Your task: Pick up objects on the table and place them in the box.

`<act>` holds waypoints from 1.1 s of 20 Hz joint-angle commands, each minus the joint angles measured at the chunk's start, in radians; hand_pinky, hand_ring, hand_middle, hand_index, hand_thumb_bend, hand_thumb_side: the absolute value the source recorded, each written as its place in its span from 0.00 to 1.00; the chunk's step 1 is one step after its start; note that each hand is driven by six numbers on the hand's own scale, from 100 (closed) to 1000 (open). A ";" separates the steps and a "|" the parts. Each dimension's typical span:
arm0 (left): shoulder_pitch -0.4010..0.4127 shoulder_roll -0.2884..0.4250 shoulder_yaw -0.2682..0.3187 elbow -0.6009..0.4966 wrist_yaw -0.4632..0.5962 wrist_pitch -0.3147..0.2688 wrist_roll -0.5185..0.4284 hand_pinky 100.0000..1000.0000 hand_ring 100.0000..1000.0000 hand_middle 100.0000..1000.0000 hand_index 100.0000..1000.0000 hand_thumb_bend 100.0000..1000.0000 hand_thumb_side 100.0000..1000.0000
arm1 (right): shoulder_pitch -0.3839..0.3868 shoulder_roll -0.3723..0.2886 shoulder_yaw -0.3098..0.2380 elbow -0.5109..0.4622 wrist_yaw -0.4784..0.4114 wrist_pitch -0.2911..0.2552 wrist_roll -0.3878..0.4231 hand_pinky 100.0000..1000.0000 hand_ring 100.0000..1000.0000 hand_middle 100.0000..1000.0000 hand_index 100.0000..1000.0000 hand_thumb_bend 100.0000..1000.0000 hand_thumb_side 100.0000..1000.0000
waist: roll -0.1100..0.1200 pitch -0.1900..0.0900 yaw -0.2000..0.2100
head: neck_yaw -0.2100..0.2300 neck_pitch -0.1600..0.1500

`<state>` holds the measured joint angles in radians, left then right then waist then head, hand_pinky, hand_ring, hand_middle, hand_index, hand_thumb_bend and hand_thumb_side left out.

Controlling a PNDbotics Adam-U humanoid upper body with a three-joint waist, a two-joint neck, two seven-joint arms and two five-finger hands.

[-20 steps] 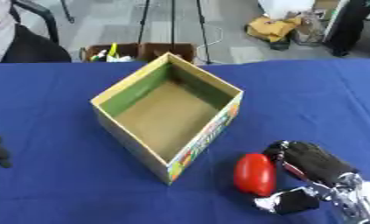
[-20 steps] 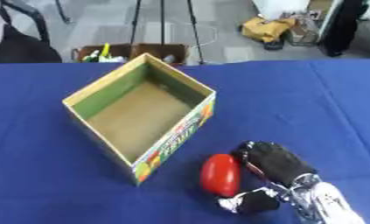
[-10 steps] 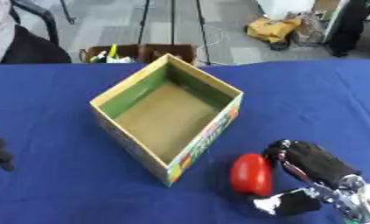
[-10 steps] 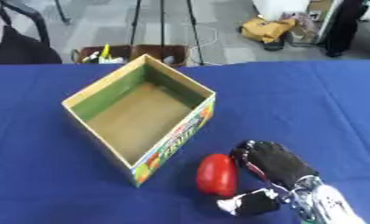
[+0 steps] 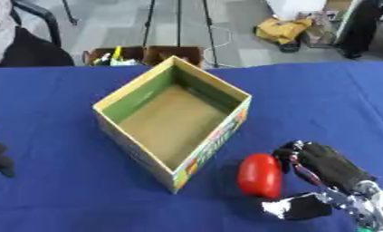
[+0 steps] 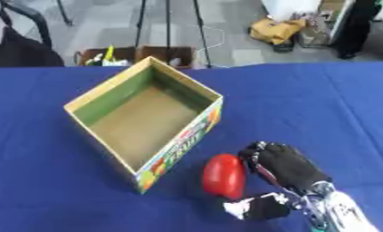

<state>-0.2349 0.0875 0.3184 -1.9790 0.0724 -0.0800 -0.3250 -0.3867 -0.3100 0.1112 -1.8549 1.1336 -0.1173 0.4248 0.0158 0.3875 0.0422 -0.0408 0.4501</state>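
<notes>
The glossy red oval object (image 5: 259, 175), just beside the open cardboard box (image 5: 175, 174), is gripped between the black right hand's fingers and thumb.

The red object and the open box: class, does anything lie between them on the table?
Nothing visible does. The red object is held just above the blue cloth beside the box, near its closest corner, with the right robot hand against its other side.
</notes>
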 commanded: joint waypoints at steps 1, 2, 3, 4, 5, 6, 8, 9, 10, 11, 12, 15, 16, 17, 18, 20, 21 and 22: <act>0.000 0.008 0.000 -0.021 -0.002 -0.002 -0.004 0.37 0.45 0.49 0.72 0.00 0.95 | -0.013 -0.009 -0.009 -0.029 -0.011 0.005 -0.016 0.00 0.28 0.33 0.40 0.18 0.67 | 0.002 -0.018 -0.001 | 0.001 -0.013; 0.000 0.008 -0.001 -0.021 -0.003 -0.002 -0.004 0.37 0.45 0.49 0.72 0.00 0.95 | -0.014 -0.010 -0.014 -0.042 -0.018 0.011 -0.026 0.00 0.28 0.33 0.40 0.17 0.67 | 0.002 -0.018 -0.002 | 0.000 -0.015; 0.000 0.008 -0.001 -0.021 -0.003 -0.002 -0.005 0.37 0.45 0.50 0.72 0.00 0.95 | -0.012 -0.012 -0.016 -0.053 -0.024 0.017 -0.037 0.00 0.28 0.33 0.40 0.12 0.66 | 0.002 -0.018 -0.002 | 0.000 -0.016; 0.000 0.008 -0.001 -0.021 -0.003 -0.001 -0.006 0.37 0.45 0.50 0.72 0.00 0.95 | -0.011 -0.014 -0.017 -0.060 -0.029 0.022 -0.049 0.00 0.28 0.33 0.40 0.12 0.66 | 0.002 -0.018 -0.002 | 0.000 -0.017; 0.000 0.008 -0.001 -0.021 -0.003 -0.002 -0.006 0.37 0.45 0.50 0.72 0.00 0.95 | -0.010 -0.016 -0.016 -0.065 -0.034 0.026 -0.058 0.00 0.28 0.32 0.40 0.12 0.65 | 0.003 -0.018 -0.002 | 0.000 -0.018; 0.000 0.008 -0.001 -0.021 -0.002 -0.002 -0.006 0.37 0.45 0.50 0.72 0.00 0.95 | -0.009 -0.017 -0.016 -0.068 -0.038 0.029 -0.064 0.00 0.27 0.32 0.40 0.12 0.65 | 0.003 -0.019 -0.002 | 0.000 -0.018; 0.000 0.009 -0.002 -0.021 -0.001 -0.002 -0.006 0.37 0.45 0.50 0.72 0.00 0.95 | -0.009 -0.019 -0.015 -0.075 -0.048 0.035 -0.075 0.00 0.27 0.32 0.40 0.13 0.65 | 0.003 -0.020 -0.002 | 0.001 -0.021; 0.000 0.010 -0.002 -0.021 0.000 -0.002 -0.007 0.37 0.45 0.50 0.72 0.00 0.95 | -0.008 -0.020 -0.015 -0.078 -0.054 0.037 -0.080 0.00 0.27 0.32 0.39 0.13 0.65 | 0.003 -0.020 -0.002 | 0.001 -0.023; 0.000 0.010 -0.002 -0.021 0.001 -0.001 -0.007 0.37 0.45 0.50 0.72 0.00 0.95 | -0.008 -0.021 -0.016 -0.083 -0.060 0.039 -0.085 0.00 0.27 0.32 0.39 0.13 0.65 | 0.003 -0.021 -0.003 | 0.001 -0.024; 0.000 0.011 -0.002 -0.021 0.001 -0.001 -0.007 0.37 0.45 0.50 0.72 0.00 0.95 | -0.008 -0.023 -0.016 -0.089 -0.065 0.040 -0.089 0.00 0.27 0.31 0.39 0.13 0.65 | 0.003 -0.022 -0.003 | 0.002 -0.026; 0.000 0.011 -0.003 -0.021 0.002 -0.001 -0.008 0.37 0.45 0.50 0.72 0.00 0.95 | -0.007 -0.024 -0.017 -0.094 -0.071 0.042 -0.093 0.00 0.26 0.31 0.39 0.14 0.64 | 0.003 -0.022 -0.003 | 0.003 -0.028; 0.000 0.013 -0.003 -0.021 0.004 -0.001 -0.008 0.37 0.45 0.50 0.72 0.00 0.95 | -0.004 -0.031 -0.019 -0.115 -0.095 0.049 -0.103 0.00 0.26 0.31 0.38 0.14 0.64 | 0.003 -0.025 -0.004 | 0.006 -0.033; 0.000 0.013 -0.003 -0.021 0.005 -0.001 -0.008 0.37 0.45 0.50 0.72 0.00 0.95 | -0.003 -0.035 -0.020 -0.123 -0.105 0.051 -0.107 0.00 0.26 0.31 0.38 0.14 0.65 | 0.003 -0.025 -0.005 | 0.007 -0.034; 0.000 0.014 -0.003 -0.021 0.006 -0.001 -0.007 0.37 0.45 0.50 0.72 0.00 0.95 | -0.001 -0.040 -0.022 -0.133 -0.115 0.054 -0.112 0.00 0.26 0.31 0.38 0.15 0.65 | 0.003 -0.026 -0.005 | 0.009 -0.035; 0.000 0.015 -0.003 -0.021 0.007 0.000 -0.007 0.37 0.45 0.50 0.72 0.00 0.95 | 0.001 -0.048 -0.023 -0.139 -0.127 0.055 -0.120 0.00 0.26 0.31 0.38 0.15 0.65 | 0.002 -0.028 -0.006 | 0.011 -0.035; 0.000 0.017 -0.003 -0.021 0.008 0.001 -0.007 0.37 0.45 0.50 0.72 0.00 0.95 | 0.002 -0.066 -0.028 -0.144 -0.154 0.054 -0.141 0.00 0.26 0.31 0.37 0.15 0.65 | 0.001 -0.030 -0.006 | 0.015 -0.035; 0.001 0.018 -0.003 -0.021 0.009 0.001 -0.006 0.37 0.45 0.50 0.72 0.00 0.94 | 0.002 -0.077 -0.031 -0.144 -0.168 0.051 -0.154 0.00 0.26 0.31 0.37 0.15 0.66 | 0.001 -0.032 -0.005 | 0.019 -0.034; 0.001 0.019 -0.003 -0.021 0.010 0.001 -0.006 0.36 0.45 0.50 0.72 0.00 0.94 | 0.004 -0.090 -0.034 -0.145 -0.182 0.048 -0.168 0.00 0.26 0.31 0.37 0.15 0.66 | 0.000 -0.034 -0.005 | 0.023 -0.033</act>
<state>-0.2332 0.0879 0.3180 -1.9790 0.0768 -0.0797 -0.3296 -0.3775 -0.3670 0.0901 -1.9722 0.9749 -0.0675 0.2739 0.0159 0.3761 0.0372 -0.0239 0.4287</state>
